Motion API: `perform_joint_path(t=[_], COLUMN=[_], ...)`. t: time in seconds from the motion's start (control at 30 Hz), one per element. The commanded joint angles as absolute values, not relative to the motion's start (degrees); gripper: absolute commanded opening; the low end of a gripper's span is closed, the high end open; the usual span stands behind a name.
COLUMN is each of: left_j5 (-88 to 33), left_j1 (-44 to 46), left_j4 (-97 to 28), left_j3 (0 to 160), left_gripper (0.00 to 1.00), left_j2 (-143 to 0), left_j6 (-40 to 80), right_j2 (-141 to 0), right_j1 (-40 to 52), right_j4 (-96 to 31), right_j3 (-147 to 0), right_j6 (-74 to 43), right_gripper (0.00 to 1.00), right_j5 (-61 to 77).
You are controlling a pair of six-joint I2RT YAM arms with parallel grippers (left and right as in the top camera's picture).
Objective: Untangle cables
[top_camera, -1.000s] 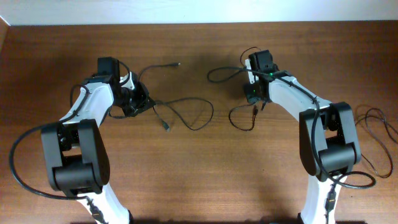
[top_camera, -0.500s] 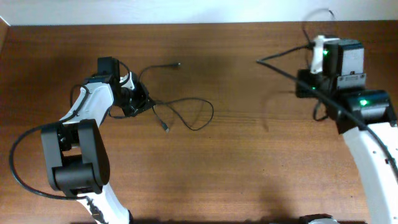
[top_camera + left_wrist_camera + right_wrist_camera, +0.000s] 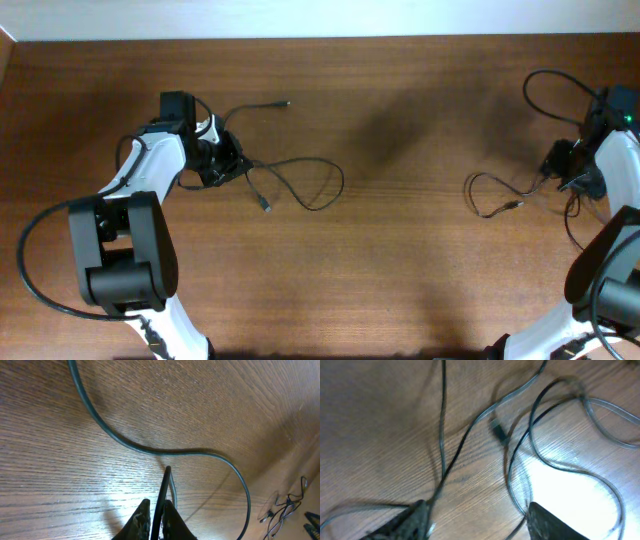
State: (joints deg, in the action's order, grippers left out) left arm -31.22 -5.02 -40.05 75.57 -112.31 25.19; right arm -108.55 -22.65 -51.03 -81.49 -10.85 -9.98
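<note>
A thin black bendy cable [image 3: 340, 182] lies on the left side of the brown wooden surface [image 3: 400, 290]. The white and black left arm [image 3: 150, 172] reaches down to it. The left jaws are pressed together and pinch this cable. In the left wrist view, the cable [image 3: 162, 492] sticks straight out from between the two dark fingers [image 3: 141, 520], and more of it bends in a long curve across the wood. Seen from above, the cable makes a wide loop to the right of the jaws. One small plug end [image 3: 267, 207] rests on the wood below the loop. Another plug end [image 3: 286, 102] lies higher up.

A second thin black cable [image 3: 470, 190] lies on the right side, well apart from the first. The white right arm [image 3: 610, 160] is beside it. The right jaws are spread wide. In the right wrist view, loose strands [image 3: 532, 440] and a little plug [image 3: 498, 431] lie on the wood in front of them. One strand runs close to a finger [image 3: 415, 517]. That picture is blurry, so I cannot tell if they touch.
</note>
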Motion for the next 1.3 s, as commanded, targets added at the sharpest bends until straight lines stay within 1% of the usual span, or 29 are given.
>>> perform_joint_path(t=[0.0,0.07,0.1,0.13,0.17,0.2,0.23,0.27,0.3,0.37,0.4,0.47,0.53,0.67,0.7,0.73,0.8,0.9,1.0,1.17,1.27], left_j5=[-31.0,-31.0,-31.0,-31.0,-31.0,-31.0,-30.7,-30.3,-30.1,-30.1,-30.1,-29.4,-25.6,-24.9,-24.8,-22.7,-20.0,-19.5,-24.4,-25.0,-24.2], left_j1=[-4.9,-4.9,-4.9,-4.9,-4.9,-4.9,-4.9,-4.9,-4.9,-4.9,-4.9,-4.9,-4.9,-4.9,-4.9,-4.9,-5.1,-5.6,-5.9,-5.8,-5.8], left_j4=[-39.9,-39.9,-39.9,-39.9,-39.9,-39.8,-39.7,-39.7,-39.7,-39.5,-39.5,-39.5,-39.5,-39.6,-39.6,-39.8,-41.3,-42.3,-40.4,-40.3,-40.3], left_j3=[75.4,75.4,75.4,75.4,75.4,75.4,75.4,75.4,75.4,75.4,75.4,75.4,75.4,75.4,75.4,75.4,75.4,74.8,74.8,74.8,74.8], left_gripper=[0.11,0.13,0.17,0.27,0.41,0.61,0.96,0.99,0.99,0.99,0.99,0.99,0.99,0.99,0.99,0.99,0.99,0.99,0.99,0.99,0.99], left_j2=[-112.8,-112.8,-112.8,-112.8,-112.8,-112.8,-112.8,-112.8,-112.8,-112.8,-112.8,-112.8,-112.8,-112.8,-112.8,-112.8,-112.8,-112.8,-112.8,-112.8,-112.8], left_j6=[25.7,25.7,25.7,25.7,25.7,25.7,25.7,25.7,25.7,25.7,25.7,25.7,27.1,27.6,27.6,27.7,30.5,34.5,35.6,35.6,35.6], right_j2=[-106.9,-103.4,-102.5,-102.0,-101.9,-102.1,-102.1,-102.1,-102.1,-102.4,-102.7,-103.3,-104.7,-109.6,-110.7,-112.5,-114.8,-118.7,-124.2,-130.1,-132.1], right_j1=[-21.2,-17.0,-15.1,-13.0,-10.3,-7.8,-5.4,-2.9,0.1,4.8,6.9,12.3,18.1,25.4,26.7,28.8,31.0,33.5,34.5,35.3,36.6], right_j4=[-53.8,-55.8,-56.3,-57.2,-58.1,-58.5,-58.6,-58.6,-58.0,-55.8,-54.6,-51.1,-47.4,-37.6,-34.8,-29.1,-22.9,-15.0,-6.9,2.7,2.6], right_j3=[-81.7,-81.7,-81.7,-81.7,-81.7,-81.6,-81.5,-81.5,-81.5,-81.5,-81.5,-81.5,-81.5,-81.5,-81.5,-81.5,-81.5,-81.5,-81.5,-81.5,-81.5], right_j6=[-17.4,-18.1,-18.1,-18.1,-18.0,-18.1,-18.1,-18.1,-18.1,-18.1,-18.1,-18.1,-18.1,-21.3,-20.2,-15.2,-10.8,-3.7,2.7,3.0,4.5], right_gripper=[0.81,0.81,0.81,0.82,0.84,0.88,0.91,0.91,0.92,0.98,1.00,0.98,0.98,0.98,0.98,0.98,0.98,0.98,0.98,0.98,0.98], right_j5=[-8.8,-6.1,-4.0,-1.9,0.3,1.4,1.7,3.0,6.1,9.5,10.3,11.7,11.9,11.9,12.2,13.2,13.3,13.3,13.3,13.4,16.4])
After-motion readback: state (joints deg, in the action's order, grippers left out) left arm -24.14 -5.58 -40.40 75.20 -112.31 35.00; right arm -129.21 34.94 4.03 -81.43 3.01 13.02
